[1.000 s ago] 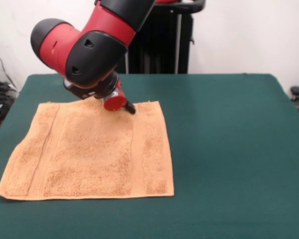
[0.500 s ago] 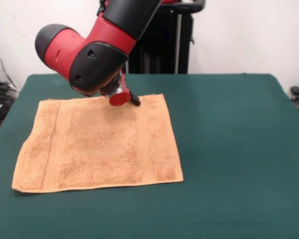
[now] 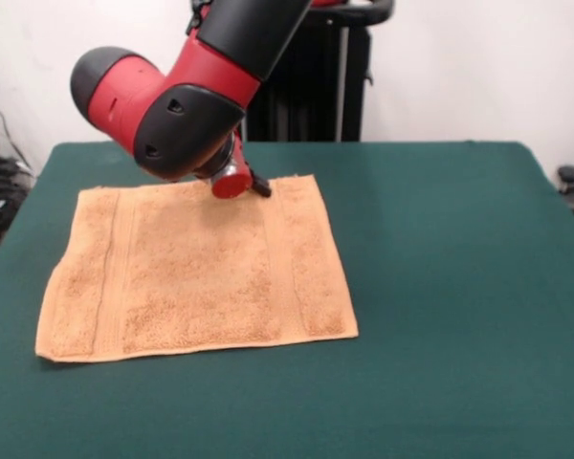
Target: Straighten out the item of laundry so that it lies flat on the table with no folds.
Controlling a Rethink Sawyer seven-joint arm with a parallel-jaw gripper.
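Hidden: arm (image 3: 172,105) covers part of the towel's far edge.
Gripper (image 3: 258,186): at that far edge; finger state cannot be told.
Towel (image 3: 196,273): spread flat on table (image 3: 440,287), left of centre.
Writing: none legible.

- Table (image 3: 440,287): bare green surface right of and in front of the towel (image 3: 196,273); open to approach.
- Arm (image 3: 172,105): hangs low over the towel's far edge, blocking access there.
- Towel: lies flat; near and side edges unobstructed.
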